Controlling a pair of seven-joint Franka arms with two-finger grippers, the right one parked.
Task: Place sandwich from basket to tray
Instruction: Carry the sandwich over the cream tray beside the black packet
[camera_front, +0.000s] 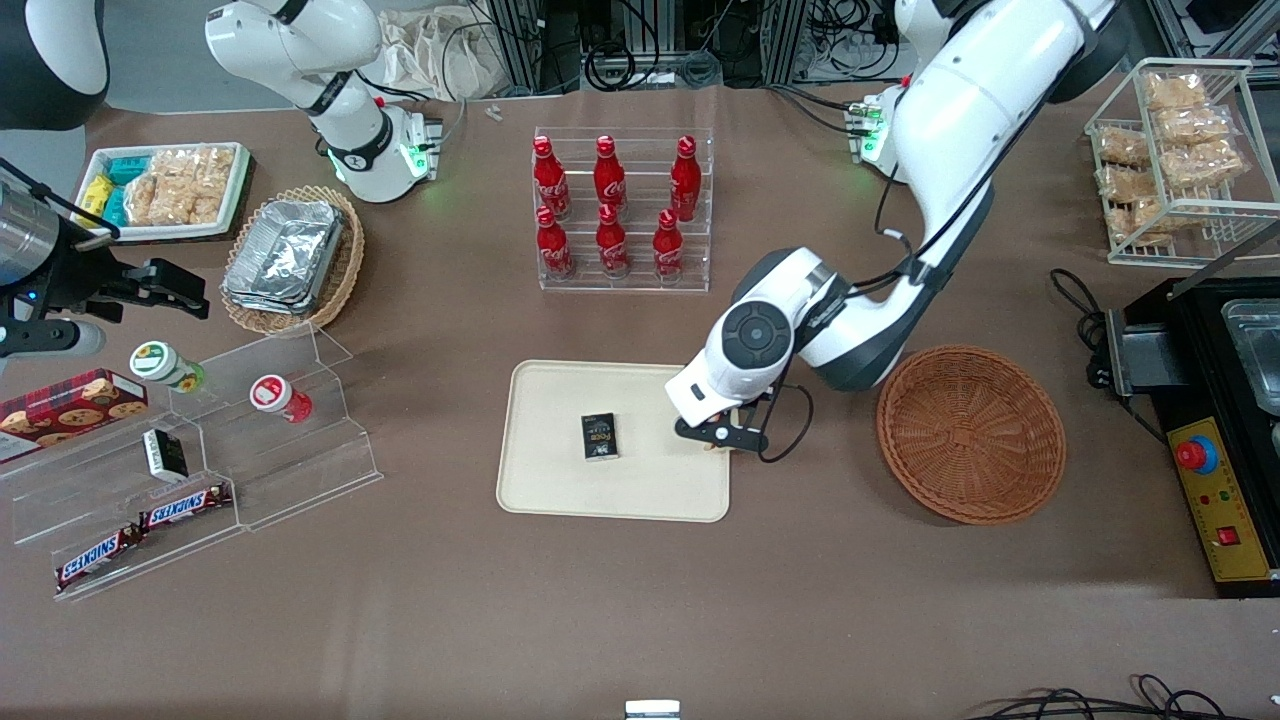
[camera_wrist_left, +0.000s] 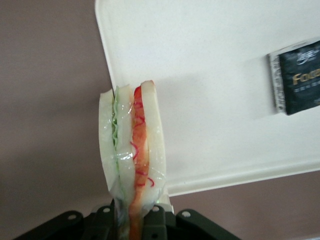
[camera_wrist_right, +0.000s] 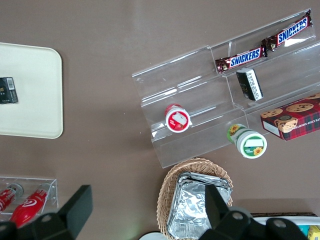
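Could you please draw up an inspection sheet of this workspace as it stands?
Surface: brown table cover.
Sandwich: wrapped wedge, held over the tray's edge nearest the basket.
Tray: cream, holds a small black packet.
Basket: round wicker, nothing in it.
Clutter: red bottles in a clear rack; foil trays in an oval basket; clear stepped stand with Snickers bars and cups; wire rack of snacks.
Gripper: shut on the sandwich, above the tray.
Cables: black lead beside the black appliance.
Surroundings: cable bundles above the table.
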